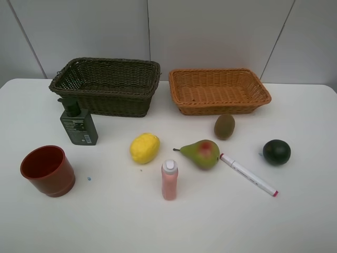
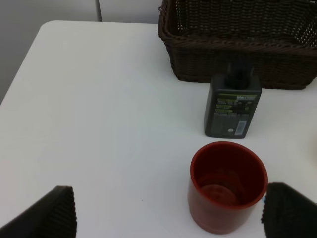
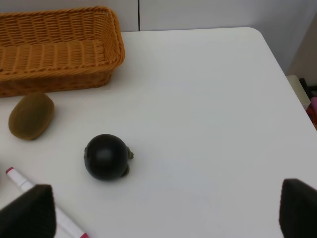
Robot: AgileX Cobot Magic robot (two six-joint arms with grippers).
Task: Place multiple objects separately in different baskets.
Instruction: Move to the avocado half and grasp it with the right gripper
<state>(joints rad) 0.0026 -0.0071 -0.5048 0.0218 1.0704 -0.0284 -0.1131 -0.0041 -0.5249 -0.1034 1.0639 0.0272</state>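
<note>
Nothing is sitting in a basket yet, so I think the job is only starting.

The left gripper (image 2: pixel 168 215) is hanging with its fingers wide apart, holding nothing. The cup (image 2: pixel 228 186) is standing right in front of it, mouth up, closer to one finger than the other. The right gripper (image 3: pixel 162 210) is spread wide too, holding nothing. The round fruit (image 3: pixel 105 156) is lying a bit ahead of it, over on the side where the marker (image 3: pixel 22 184) is.

I am using the pear (image 1: pixel 201 154) as the middle mark. The cup is sitting far to its left, so the left arm is looking nearer to it. The round fruit is sitting to the pear's right, so the right arm is looking nearer to that. The marker is lying slanted, with one end almost touching the pear and the red end pointing away to the right. The kiwi (image 1: pixel 224 126) is lying just behind the pear. The lemon (image 1: pixel 145 148) is lying to its left. The pink bottle (image 1: pixel 169 182) is standing up in front of it. The brown basket (image 1: pixel 105 105) is sitting behind it to the left, and the orange basket (image 1: pixel 221 105) is sitting right behind it.

No arm is showing in the high view, and each wrist view is showing only finger tips. The marker is getting cut off by a finger. The pump bottle (image 1: pixel 79 125) is blending into the brown basket, so I cannot tell if they are touching.
</note>
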